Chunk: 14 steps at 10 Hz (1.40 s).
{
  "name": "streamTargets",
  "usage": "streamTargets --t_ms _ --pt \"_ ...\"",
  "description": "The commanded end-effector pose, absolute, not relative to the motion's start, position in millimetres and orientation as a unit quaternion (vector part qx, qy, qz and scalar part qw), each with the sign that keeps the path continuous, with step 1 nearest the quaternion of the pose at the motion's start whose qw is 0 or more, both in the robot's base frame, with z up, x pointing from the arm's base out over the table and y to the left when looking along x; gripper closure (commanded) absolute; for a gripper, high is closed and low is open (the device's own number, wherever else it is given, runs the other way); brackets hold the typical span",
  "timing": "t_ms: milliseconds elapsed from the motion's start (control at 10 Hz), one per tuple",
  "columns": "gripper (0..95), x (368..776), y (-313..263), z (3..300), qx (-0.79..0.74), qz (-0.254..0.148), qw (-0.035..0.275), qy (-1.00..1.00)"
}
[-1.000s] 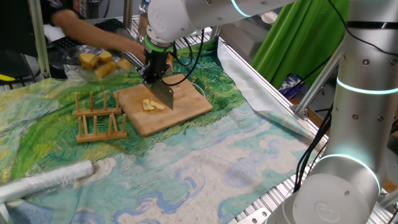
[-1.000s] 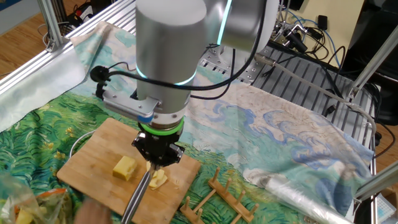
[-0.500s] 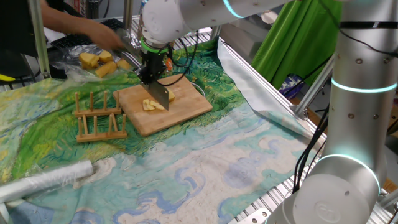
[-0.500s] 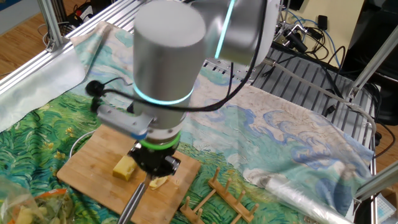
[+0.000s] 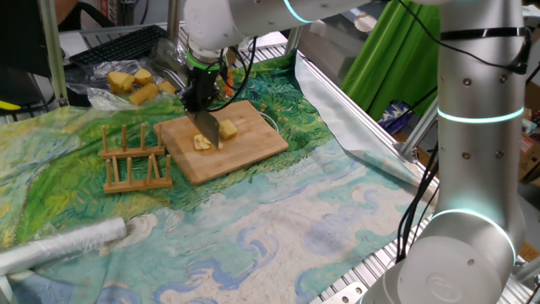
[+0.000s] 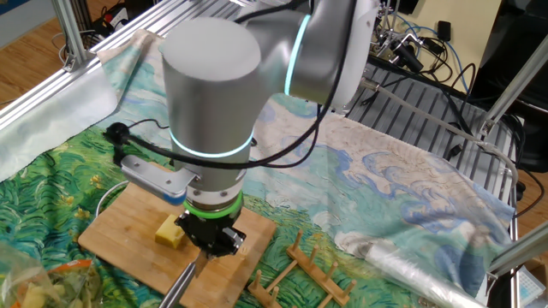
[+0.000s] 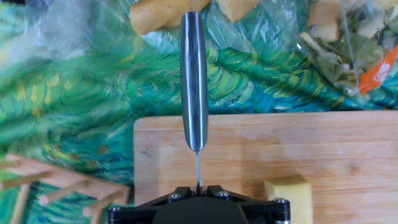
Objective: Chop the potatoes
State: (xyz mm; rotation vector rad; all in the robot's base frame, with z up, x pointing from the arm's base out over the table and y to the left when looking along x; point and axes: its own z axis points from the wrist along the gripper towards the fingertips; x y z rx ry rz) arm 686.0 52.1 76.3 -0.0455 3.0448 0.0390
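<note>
Hand view shows it best: my gripper [image 7: 198,196] is clamped tight on the knife [image 7: 194,81], handle pointing away from me over the far edge of the cutting board [image 7: 348,155], blade edge-on straight below. One potato chunk [image 7: 289,194] sits on the board just to the right of the blade, so I'd guess the trick now is keeping the blade plumb and pressing straight down, no twisting, or the piece will skid off sideways.

In one fixed view the blade is down among the potato pieces [image 5: 215,135] near the middle of the board. The wooden rack [image 5: 135,160] stands right beside the board's left edge, close enough to clip if I swing wide. Beyond the board's far edge there's a plastic bag of scraps [image 7: 348,43] and more potato chunks [image 5: 131,84], not in my way.
</note>
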Motion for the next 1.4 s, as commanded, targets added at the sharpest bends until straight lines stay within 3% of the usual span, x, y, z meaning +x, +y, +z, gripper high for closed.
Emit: streamTargets --t_ms 100,1400 --pt "95.0 687 58 70 -0.010 0.017 0.049 0.999" --pt "95.0 692 69 36 0.005 0.026 0.051 0.998"
